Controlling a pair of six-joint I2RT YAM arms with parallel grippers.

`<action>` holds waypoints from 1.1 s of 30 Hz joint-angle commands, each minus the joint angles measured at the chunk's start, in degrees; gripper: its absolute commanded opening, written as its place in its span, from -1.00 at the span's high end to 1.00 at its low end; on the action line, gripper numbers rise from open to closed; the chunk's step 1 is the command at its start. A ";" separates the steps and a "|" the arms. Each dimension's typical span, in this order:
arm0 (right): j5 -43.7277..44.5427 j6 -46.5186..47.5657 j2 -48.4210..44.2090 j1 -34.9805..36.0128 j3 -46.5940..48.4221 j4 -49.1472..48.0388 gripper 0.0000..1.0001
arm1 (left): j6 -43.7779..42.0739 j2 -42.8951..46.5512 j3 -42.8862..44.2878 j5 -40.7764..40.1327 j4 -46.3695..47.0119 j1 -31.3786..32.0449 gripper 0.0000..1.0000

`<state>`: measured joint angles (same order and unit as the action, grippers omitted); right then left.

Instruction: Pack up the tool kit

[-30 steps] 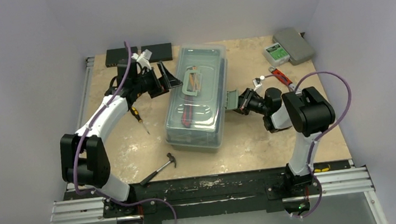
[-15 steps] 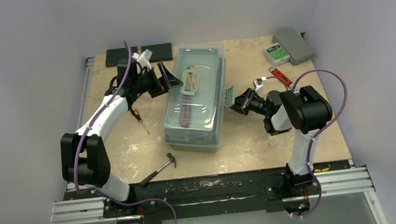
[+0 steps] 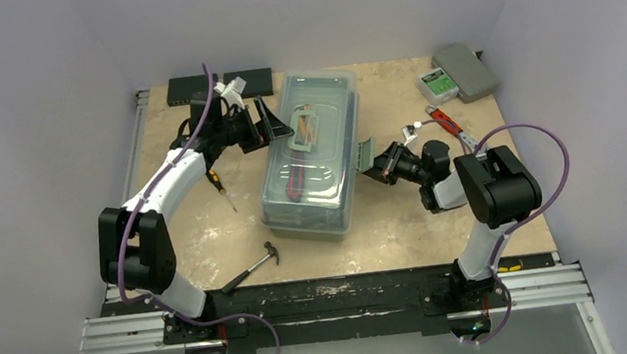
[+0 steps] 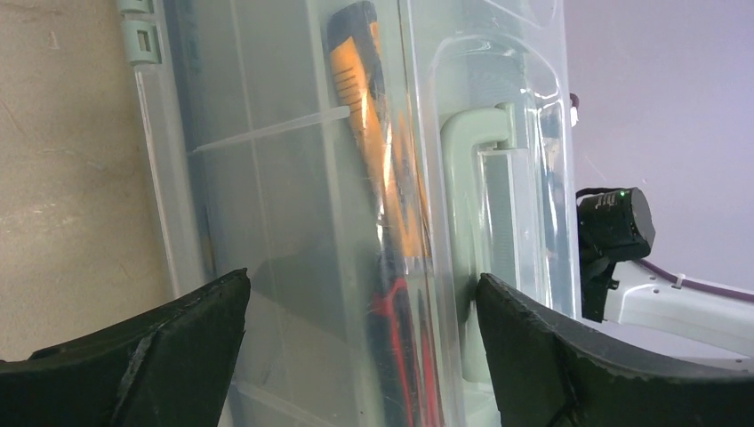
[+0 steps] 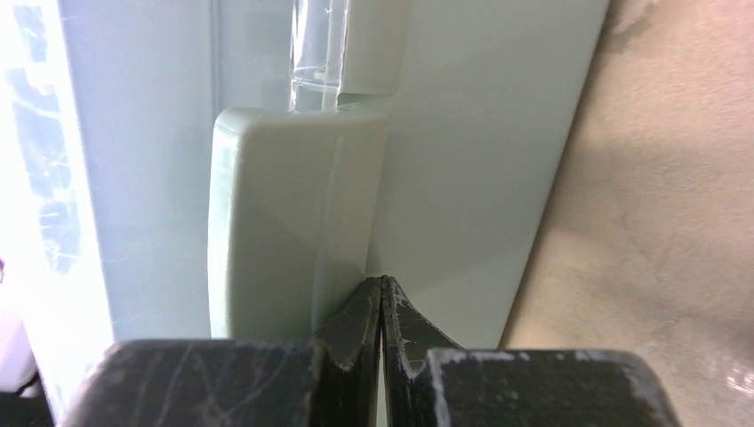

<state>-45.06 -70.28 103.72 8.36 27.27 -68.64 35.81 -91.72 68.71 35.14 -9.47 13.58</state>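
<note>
- Toolbox [image 3: 312, 155] sits at the centre of the surface [image 3: 405, 229] in the overhead view, long axis running up and down the frame. Its translucent lid is down.
- Through the lid, the left wrist view shows an orange-handled tool [image 4: 373, 151] and something red below it inside the box. The top handle [image 4: 467, 222] lies flat.
- Left fingers [image 4: 151, 356] are wide apart and hold nothing. They hover beside the box's upper left side, with the lid between them in their own camera.
- Right fingers [image 5: 356, 329] are pressed together with nothing seen between them. Their tips touch the lower edge of the sage-green latch [image 5: 293, 213] on the box's right side.
- From above, that latch stands out from the box wall rather than flat against it. Judgement: it is not yet fastened, and fastening it looks like the step in hand.
- Loose on the surface: a hammer [image 3: 252, 267] below the box, a screwdriver [image 3: 220, 188] to its left and a red-handled tool [image 3: 446, 119] to its right.
- Progress, as a judgement: some tools are packed and the lid is shut, but three tools lie outside. Either the lid must reopen for them or the kit closes incomplete.
- A grey case [image 3: 464, 71] sits at upper right and black boxes [image 3: 219, 84] at the top left edge, both well apart from the toolbox.
</note>
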 commanded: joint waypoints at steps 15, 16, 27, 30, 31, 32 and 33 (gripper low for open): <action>8.69 22.26 -12.62 2.91 15.15 44.21 1.00 | -1.22 -5.44 -2.70 -2.21 -1.08 4.20 -0.81; 8.72 22.45 -12.63 3.01 15.68 45.20 1.00 | -1.18 -5.42 -2.67 -2.32 -1.07 4.37 -0.81; 23.08 31.06 -12.67 7.94 28.05 71.18 1.00 | -1.14 -6.36 -2.87 -2.58 -0.62 5.59 -0.80; 26.96 31.89 -10.09 9.43 33.21 78.13 1.00 | -1.04 -6.53 -2.90 -2.61 -0.38 5.60 -0.80; 28.77 32.22 -9.43 10.20 34.80 80.17 1.00 | -1.07 -6.61 -2.92 -2.57 -0.39 5.62 -0.80; 30.76 32.44 -9.01 11.00 36.06 82.07 1.00 | -1.09 -6.70 -2.96 -2.56 -0.29 5.60 -0.80; 33.53 32.47 -8.65 11.98 37.37 83.81 1.00 | -1.13 -6.83 -2.96 -2.48 -0.29 5.65 -0.80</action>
<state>-18.92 -39.27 94.30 16.29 57.25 8.25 36.42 -94.15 68.75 31.27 -2.31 15.79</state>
